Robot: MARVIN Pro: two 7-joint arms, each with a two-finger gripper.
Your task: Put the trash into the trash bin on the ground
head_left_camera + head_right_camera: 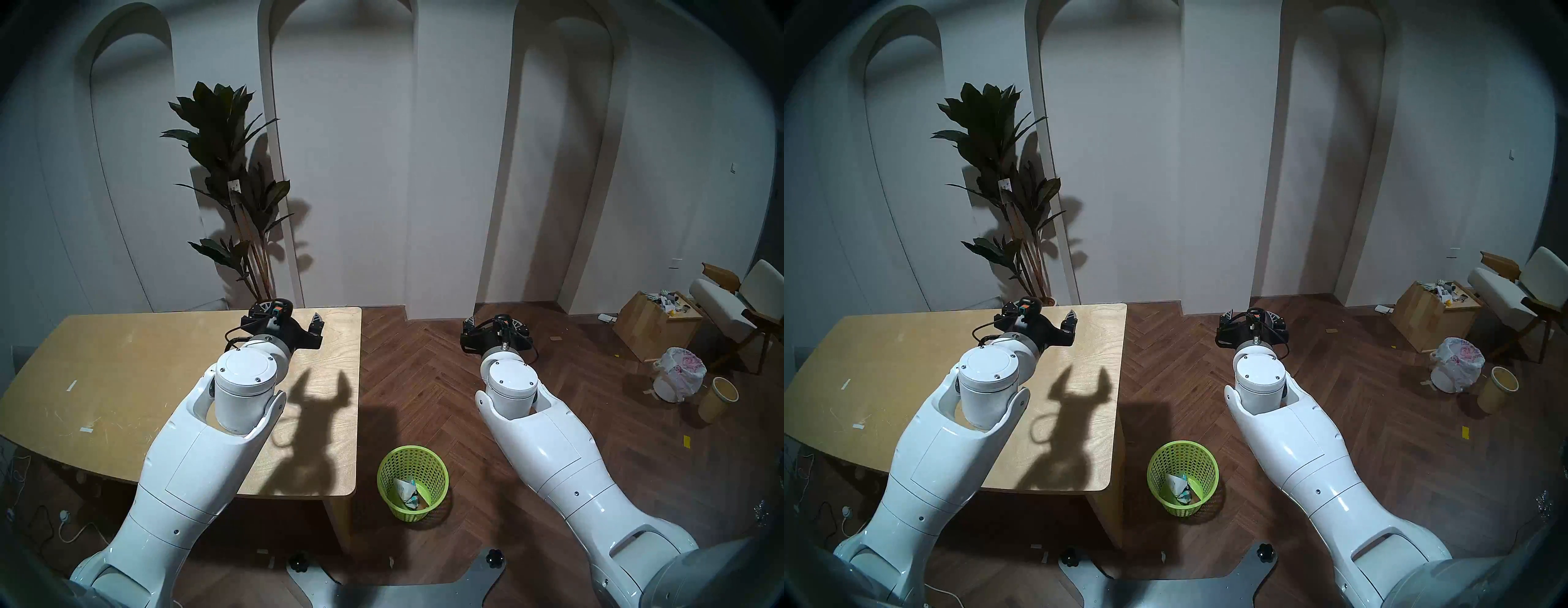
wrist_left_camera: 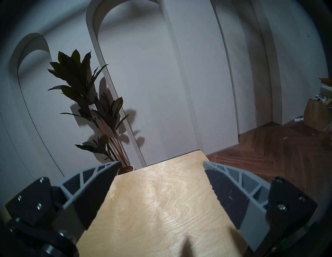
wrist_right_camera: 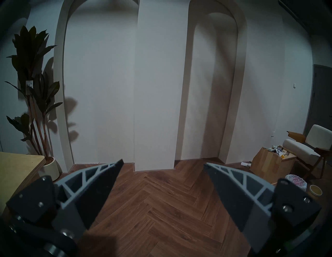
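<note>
The lime-green mesh trash bin [image 1: 413,482] stands on the wood floor just right of the table's front right corner, between my two arms. Crumpled white trash [image 1: 404,489] with teal print lies at its bottom; separate pieces are hard to tell apart. My left gripper [image 2: 161,163] hovers open and empty over the far right part of the table [image 1: 127,382]; one finger [image 1: 317,319] shows in the head view. My right gripper [image 3: 163,162] hangs open and empty above the floor, beyond the bin.
A potted plant [image 1: 229,178] stands behind the table. At the far right are a wooden box [image 1: 653,322] of clutter, a white bin with a bag [image 1: 679,373], a tan cylindrical bin [image 1: 717,399] and a chair [image 1: 738,301]. Cables lie on the floor at left.
</note>
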